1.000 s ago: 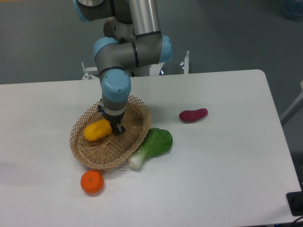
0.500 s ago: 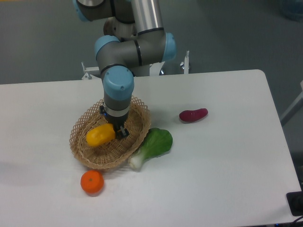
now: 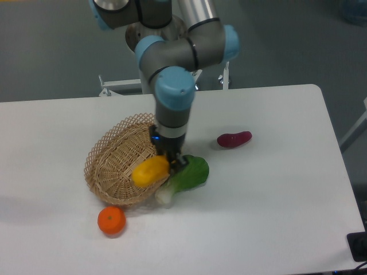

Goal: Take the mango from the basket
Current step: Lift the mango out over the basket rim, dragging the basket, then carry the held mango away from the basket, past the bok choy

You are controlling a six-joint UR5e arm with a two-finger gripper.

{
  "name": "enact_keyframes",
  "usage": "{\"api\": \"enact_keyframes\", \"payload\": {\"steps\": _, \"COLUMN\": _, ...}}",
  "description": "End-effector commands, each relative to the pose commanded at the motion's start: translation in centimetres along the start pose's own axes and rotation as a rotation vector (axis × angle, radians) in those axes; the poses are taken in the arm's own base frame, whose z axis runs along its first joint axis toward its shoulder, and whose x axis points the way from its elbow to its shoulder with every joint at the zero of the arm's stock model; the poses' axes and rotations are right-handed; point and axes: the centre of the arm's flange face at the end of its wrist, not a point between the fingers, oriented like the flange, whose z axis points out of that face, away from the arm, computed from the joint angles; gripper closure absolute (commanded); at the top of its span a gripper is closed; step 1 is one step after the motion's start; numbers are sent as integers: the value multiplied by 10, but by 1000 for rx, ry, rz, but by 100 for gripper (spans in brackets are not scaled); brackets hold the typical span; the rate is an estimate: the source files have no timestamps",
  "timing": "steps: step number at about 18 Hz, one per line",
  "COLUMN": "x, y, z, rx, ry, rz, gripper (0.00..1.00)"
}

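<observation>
The gripper (image 3: 167, 164) pinches the mango (image 3: 150, 171) at its right end — its long axis runs down-left over the basket (image 3: 112, 166) rim.

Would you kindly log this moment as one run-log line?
phase: carry | gripper: shut on mango | mango: over basket right rim | nearby: bok choy
</observation>
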Motion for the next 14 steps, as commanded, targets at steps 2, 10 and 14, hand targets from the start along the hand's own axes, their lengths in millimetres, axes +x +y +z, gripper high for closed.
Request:
{"api": "enact_keyframes", "payload": {"steps": 2, "x": -24, "y": 19, "z": -4, "rx": 0, "ry": -18, "rz": -27, "gripper": 65}}
{"api": "enact_keyframes", "payload": {"steps": 10, "x": -122, "y": 91, "z": -21, "rx": -100, "ry": 10, "rz": -43, "gripper": 63}}
{"api": "enact_keyframes", "payload": {"steps": 14, "x": -159, "y": 104, "z": -14, "rx": -115, "ry": -13, "rz": -60, "gripper": 63}}
